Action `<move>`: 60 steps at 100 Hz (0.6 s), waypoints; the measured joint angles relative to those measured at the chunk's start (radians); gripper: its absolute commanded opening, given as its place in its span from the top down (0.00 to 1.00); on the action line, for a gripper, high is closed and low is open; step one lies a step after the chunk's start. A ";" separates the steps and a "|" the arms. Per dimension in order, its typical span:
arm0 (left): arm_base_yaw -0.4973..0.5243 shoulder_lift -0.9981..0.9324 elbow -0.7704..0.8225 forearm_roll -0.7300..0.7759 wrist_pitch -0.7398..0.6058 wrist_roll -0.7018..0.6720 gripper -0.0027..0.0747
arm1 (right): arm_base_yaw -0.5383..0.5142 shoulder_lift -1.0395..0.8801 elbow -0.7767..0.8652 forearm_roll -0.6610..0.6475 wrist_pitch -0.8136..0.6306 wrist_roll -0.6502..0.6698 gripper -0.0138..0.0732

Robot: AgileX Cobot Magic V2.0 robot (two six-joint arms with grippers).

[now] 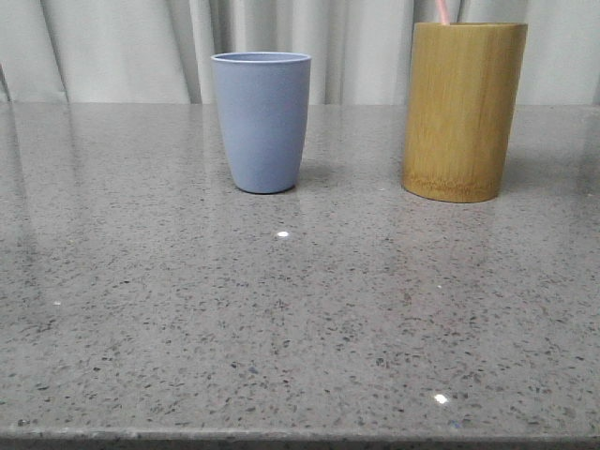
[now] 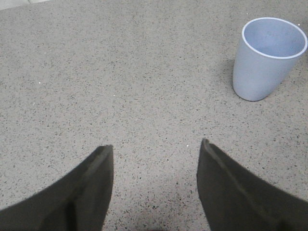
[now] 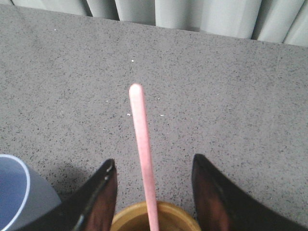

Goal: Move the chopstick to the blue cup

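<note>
We note a grey speckled tabletop (image 1: 281, 319), pale curtains (image 1: 131, 47) behind. Blue cup (image 1: 262, 120) stands left of bamboo holder (image 1: 463, 111), chopstick (image 3: 143, 154) upright inside it. Left claw (image 2: 155, 147) and right claw (image 3: 153, 163) both spread, empty

Only the fingers of the two grippers are seen of the robot. The left gripper (image 2: 156, 144) is shown as two dark, matte, near-black fingers (image 2: 72, 197), broad at the root and tapered to blunt tips, with flat inner faces. The right gripper (image 3: 153, 163) is formed alike, with the same matte, near-black fingers (image 3: 98, 202). No cables, screws or markings can be made out.
</note>
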State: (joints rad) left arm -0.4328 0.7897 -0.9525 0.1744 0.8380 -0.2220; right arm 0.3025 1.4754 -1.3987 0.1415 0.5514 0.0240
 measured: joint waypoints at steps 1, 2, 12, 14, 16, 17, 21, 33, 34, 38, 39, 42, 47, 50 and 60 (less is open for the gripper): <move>0.000 0.000 0.000 0.000 0.000 0.000 0.46 | 0.000 0.004 -0.002 0.000 0.000 0.000 0.40; 0.000 0.000 0.000 0.002 0.000 -0.002 0.46 | 0.000 0.007 -0.002 0.000 0.000 0.000 0.40; 0.000 0.000 0.000 0.002 0.000 -0.002 0.46 | 0.000 0.037 -0.026 0.000 0.000 0.000 0.40; 0.000 0.000 0.000 0.002 0.000 -0.002 0.46 | 0.000 0.044 -0.030 0.000 0.000 0.000 0.40; 0.000 0.000 0.000 0.002 0.000 -0.002 0.46 | 0.000 0.051 -0.031 0.000 0.000 0.000 0.40; 0.000 0.000 0.000 0.002 0.000 -0.002 0.46 | 0.000 0.056 -0.034 0.000 0.000 0.000 0.40; 0.000 0.000 0.000 0.002 0.000 -0.002 0.46 | 0.000 0.068 -0.041 0.000 0.000 0.000 0.40; 0.000 0.000 0.000 0.006 0.000 -0.002 0.46 | 0.000 0.103 -0.064 0.000 0.000 0.000 0.40; 0.000 0.000 0.000 0.006 0.000 -0.002 0.46 | 0.000 0.107 -0.064 0.000 0.000 0.000 0.40; 0.000 0.000 0.000 0.006 0.000 -0.002 0.46 | 0.000 0.118 -0.069 0.000 0.000 0.000 0.40; 0.000 0.000 0.000 0.006 0.000 -0.002 0.46 | 0.000 0.118 -0.071 0.000 -0.002 0.000 0.40; 0.000 0.000 0.000 0.006 0.000 -0.002 0.46 | 0.000 0.123 -0.072 0.000 -0.004 0.000 0.41; 0.000 0.000 0.000 0.006 0.000 -0.002 0.46 | 0.000 0.131 -0.073 0.000 -0.010 0.000 0.43; 0.000 0.000 0.000 0.006 0.000 -0.002 0.46 | 0.000 0.135 -0.073 0.000 -0.011 0.000 0.45; 0.000 0.000 0.000 0.006 0.000 -0.002 0.46 | 0.000 0.136 -0.076 0.000 -0.016 0.000 0.57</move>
State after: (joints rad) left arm -0.4328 0.7897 -0.9525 0.1804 0.8380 -0.2242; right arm 0.3025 1.6113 -1.4746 0.1415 0.5357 0.0240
